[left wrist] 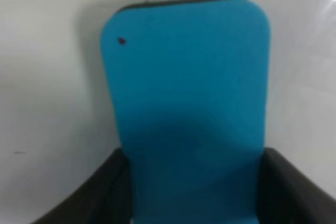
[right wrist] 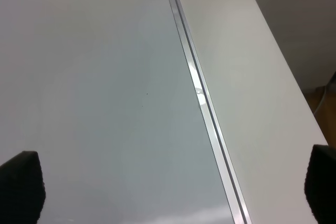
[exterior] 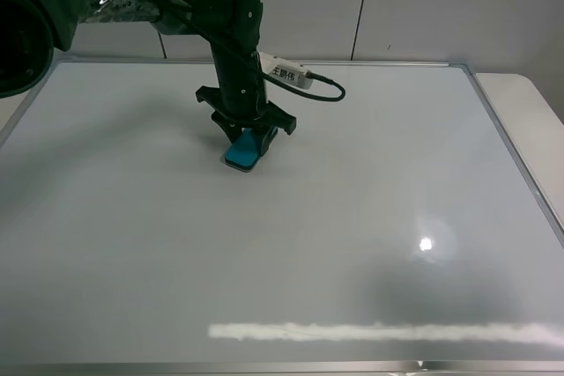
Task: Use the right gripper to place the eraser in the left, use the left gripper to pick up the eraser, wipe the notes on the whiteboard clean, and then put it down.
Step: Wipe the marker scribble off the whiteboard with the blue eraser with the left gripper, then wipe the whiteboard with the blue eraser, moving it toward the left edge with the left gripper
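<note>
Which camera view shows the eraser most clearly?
The left wrist view. The eraser fills most of it, close up, held by the left gripper. The exterior high view shows it small and partly hidden under that gripper. The right wrist view does not show it.

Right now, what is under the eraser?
The whiteboard; the eraser, held by the left gripper, lies against it. Any notes beneath are covered; none show around it.
</note>
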